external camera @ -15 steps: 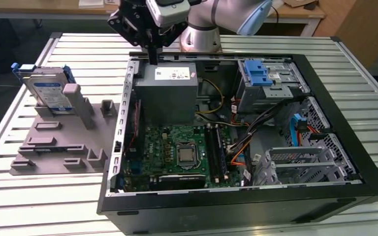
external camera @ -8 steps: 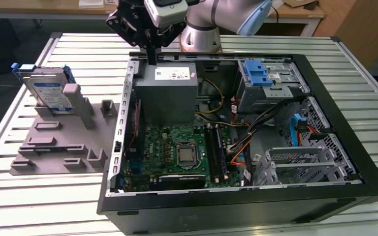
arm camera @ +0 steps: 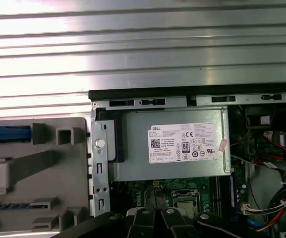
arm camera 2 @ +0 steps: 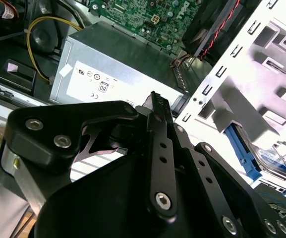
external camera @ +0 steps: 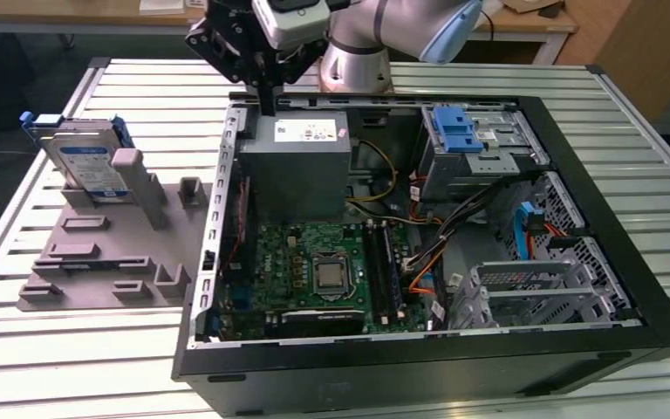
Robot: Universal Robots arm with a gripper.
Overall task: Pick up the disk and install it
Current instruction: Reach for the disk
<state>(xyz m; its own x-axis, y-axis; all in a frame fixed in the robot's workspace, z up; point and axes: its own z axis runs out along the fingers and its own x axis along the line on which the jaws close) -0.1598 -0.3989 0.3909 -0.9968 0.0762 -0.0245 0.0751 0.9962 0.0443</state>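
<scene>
Evidently the pick-up has not begun: the claw point(external camera: 270, 105), clenched and empty, hangs at top centre over the computer case point(external camera: 428, 380). The disk point(external camera: 85, 166) stands upright in a grey stand point(external camera: 102, 262), upper left, well apart. Grasping would seem to need the claw opened there.

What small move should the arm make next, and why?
Probably a swing toward the exterior view's left. The gripper hangs shut and empty over the power supply in the case, while the disk stands upright in the grey stand outside the case, untouched.
</scene>
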